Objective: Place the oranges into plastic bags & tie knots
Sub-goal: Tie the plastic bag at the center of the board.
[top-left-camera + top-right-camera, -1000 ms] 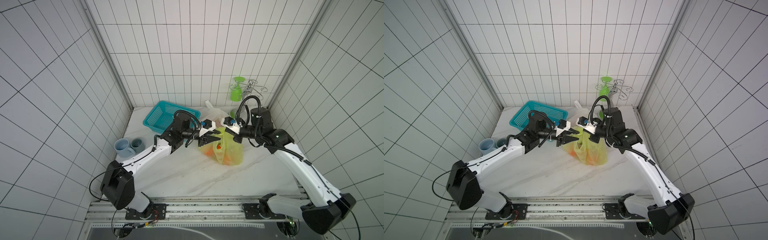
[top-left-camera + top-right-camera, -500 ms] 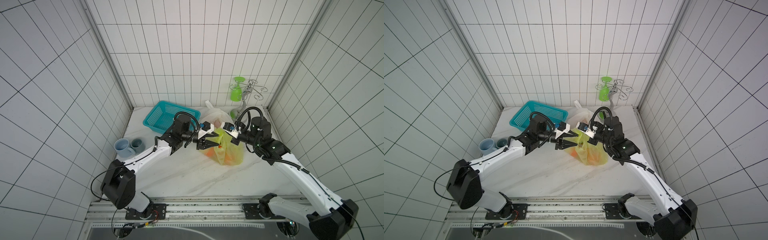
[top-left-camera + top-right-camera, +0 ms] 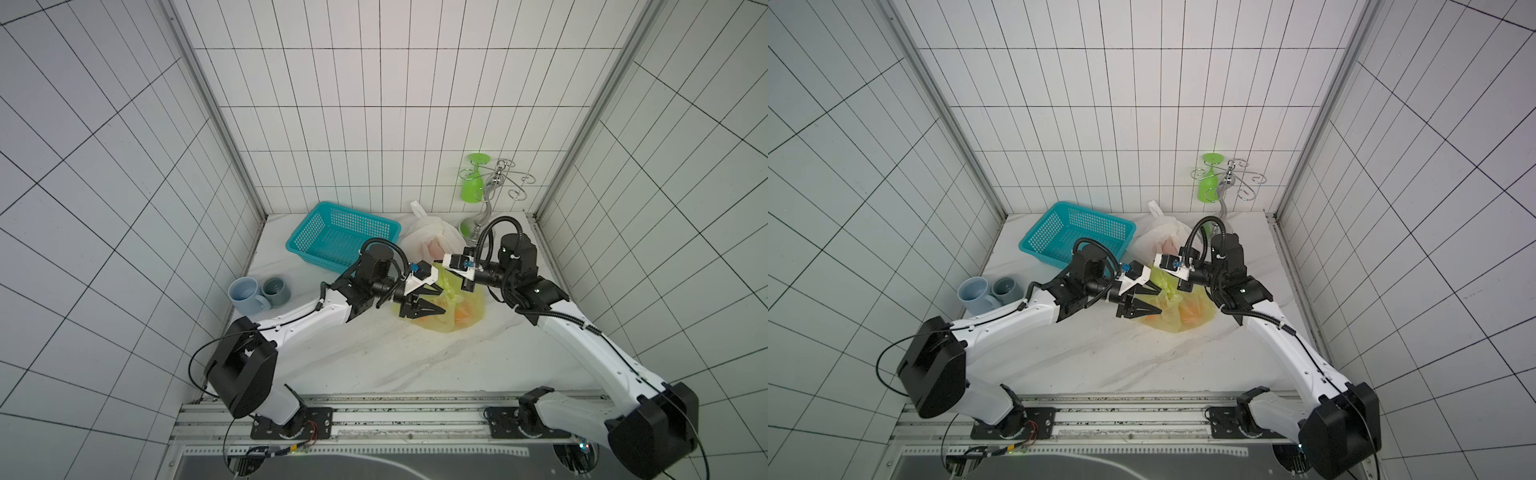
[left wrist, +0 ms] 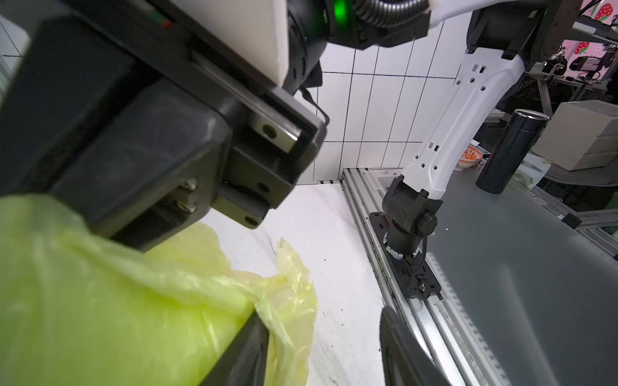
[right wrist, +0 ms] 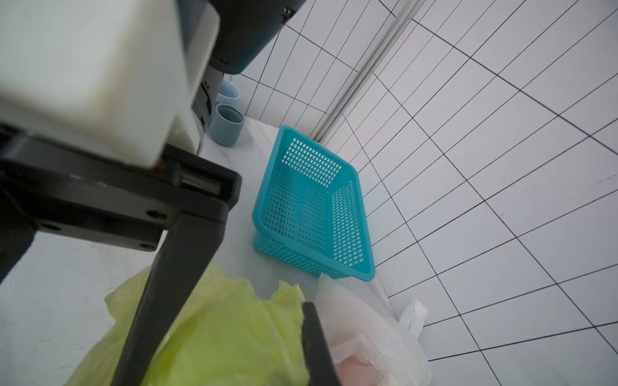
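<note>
**Knot pending:** 2 robot arms close in on the yellow-green bag [image 3: 455, 322], which lies slumped on the marble table [image 3: 374, 357], oranges [image 3: 465, 313] glowing through its film. The right gripper [image 3: 466, 286] is pressed together on what appears to be a fold of the bag's upper edge, its tips partly buried in plastic. The left gripper [image 3: 441, 300] hovers spread just beside the loose film, holding nothing.

The step in hand looks like tying this bag: the fruit is in and the mouth is not yet knotted. The next move likely calls for the left gripper to catch the free handle flap [image 4: 291, 267] and cross it with the held one without tearing the thin film.

Behind, the white bag [image 3: 432, 239] sits closed, its knot [image 3: 417, 208] standing up. A teal basket [image 3: 340, 239] lies just beside it. 2 mugs [image 3: 248, 293] stand near the wall, and a green glass [image 3: 473, 185] hangs on a wire rack [image 3: 505, 178]. None of these blocks the arms; the main hazard is the 2 grippers crowding each other.
</note>
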You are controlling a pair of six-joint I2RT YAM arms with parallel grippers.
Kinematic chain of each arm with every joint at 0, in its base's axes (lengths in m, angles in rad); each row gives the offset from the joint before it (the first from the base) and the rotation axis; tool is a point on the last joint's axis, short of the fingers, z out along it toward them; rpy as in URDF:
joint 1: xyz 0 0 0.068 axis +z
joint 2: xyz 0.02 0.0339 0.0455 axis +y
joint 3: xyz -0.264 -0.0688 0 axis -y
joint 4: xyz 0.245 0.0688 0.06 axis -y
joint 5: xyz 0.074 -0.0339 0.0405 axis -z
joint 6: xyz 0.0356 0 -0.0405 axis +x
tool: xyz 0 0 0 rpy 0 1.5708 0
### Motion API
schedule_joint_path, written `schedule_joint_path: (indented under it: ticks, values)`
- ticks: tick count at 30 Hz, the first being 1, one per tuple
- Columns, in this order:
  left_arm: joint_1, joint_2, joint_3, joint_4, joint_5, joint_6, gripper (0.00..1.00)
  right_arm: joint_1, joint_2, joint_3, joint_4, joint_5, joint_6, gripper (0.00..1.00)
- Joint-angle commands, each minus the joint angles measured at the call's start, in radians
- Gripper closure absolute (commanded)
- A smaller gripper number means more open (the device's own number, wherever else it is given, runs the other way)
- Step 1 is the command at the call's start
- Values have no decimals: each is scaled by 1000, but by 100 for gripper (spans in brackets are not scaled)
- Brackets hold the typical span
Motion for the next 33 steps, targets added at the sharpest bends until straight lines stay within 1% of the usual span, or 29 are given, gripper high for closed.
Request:
schedule_joint_path:
  ticks: [1, 3, 5, 7, 10, 11, 14, 16, 20, 23, 26, 27, 29, 31, 33]
  values:
    - [0, -85, -13, -25, 1, 13, 47, -47, -6, -56, 42, -195, -32, 100]
    - [20, -134, -17, -103, -3, 79, 46, -60, -10, -53, 15, -211, -46, 100]
    - [53, -178, -40, -119, -35, 72, 45, -73, -11, -47, -12, -240, -51, 100]
    - [104, -203, -75, -84, -40, 63, 45, -79, -13, -42, -29, -274, -39, 100]
    - [166, -184, -109, 7, -58, -18, 45, -79, -11, -35, -45, -318, -14, 100]
    - [178, -172, -111, 23, -61, -26, 45, -79, -10, -33, -45, -329, 0, 100]
    - [185, -132, -111, 8, -53, 27, 45, -79, -7, -25, -33, -352, 69, 100]
    - [175, -116, -118, 10, -46, 34, 46, -79, -8, -31, -31, -380, 100, 100]
    - [133, -109, -142, 9, 11, 67, 48, -79, -7, -45, -15, -411, 161, 100]
    - [73, -105, -164, 9, 6, 107, 48, -79, 1, -64, 32, -445, 228, 100]
    - [11, -91, -165, 18, -31, 109, 49, -80, 10, -87, 74, -483, 288, 100]
    - [-9, -88, -168, 31, -46, 105, 49, -81, 10, -107, 115, -492, 320, 100]
    - [-46, -84, -177, 73, -77, 88, 49, -80, 3, -162, 250, -506, 431, 100]
    - [-65, -81, -188, 114, -91, 70, 49, -82, 3, -217, 393, -521, 551, 100]
    - [-63, -89, -191, 123, -101, 64, 49, -82, 3, -243, 444, -528, 594, 100]
